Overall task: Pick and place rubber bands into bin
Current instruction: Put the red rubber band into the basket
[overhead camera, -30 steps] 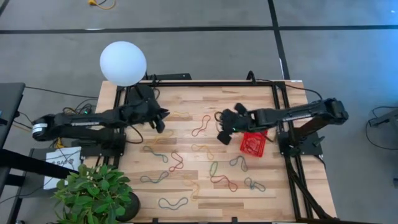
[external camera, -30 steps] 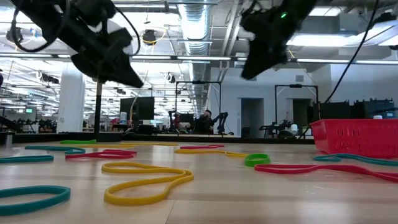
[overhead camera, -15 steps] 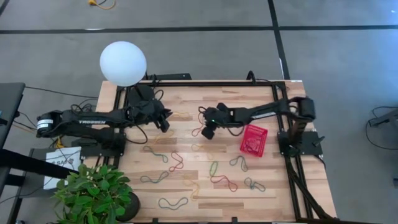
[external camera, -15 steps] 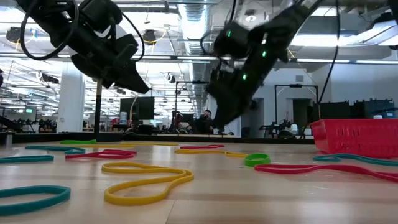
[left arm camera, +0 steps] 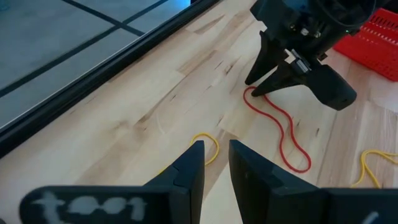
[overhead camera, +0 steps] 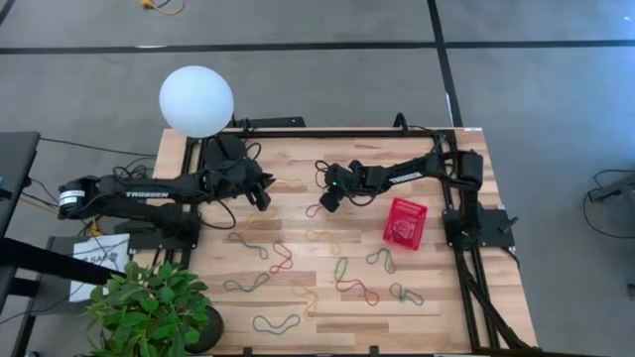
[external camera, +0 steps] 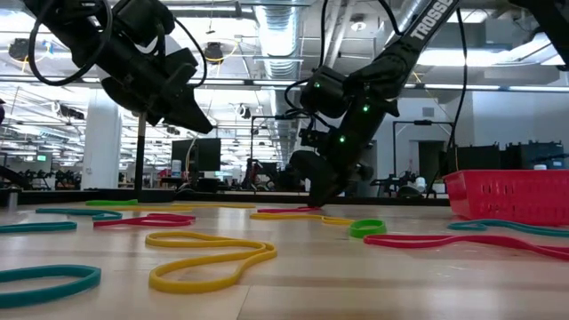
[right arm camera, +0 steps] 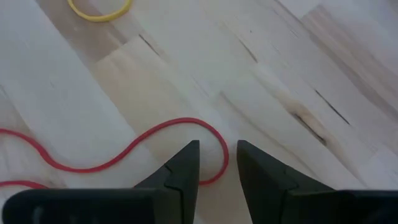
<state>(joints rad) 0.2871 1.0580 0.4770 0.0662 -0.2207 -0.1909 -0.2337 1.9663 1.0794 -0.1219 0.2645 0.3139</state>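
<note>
Rubber bands (overhead camera: 274,257) — thin twisted loops on pale wood; right gripper (right arm camera: 217,163) (fingers slightly apart) straddling a red band (right arm camera: 124,148).

From my high view, the lamp globe (overhead camera: 196,100) hides the table's (overhead camera: 417,307) back left corner, and plant leaves (overhead camera: 149,302) cover its front left corner. What lies inside the red bin (overhead camera: 405,223) is too small to tell.

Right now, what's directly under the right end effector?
Under the right end effector, which stands open, lies the looped end of a red rubber band on the bare wooden table. The fingers leave the bit of the loop between them in view.
</note>
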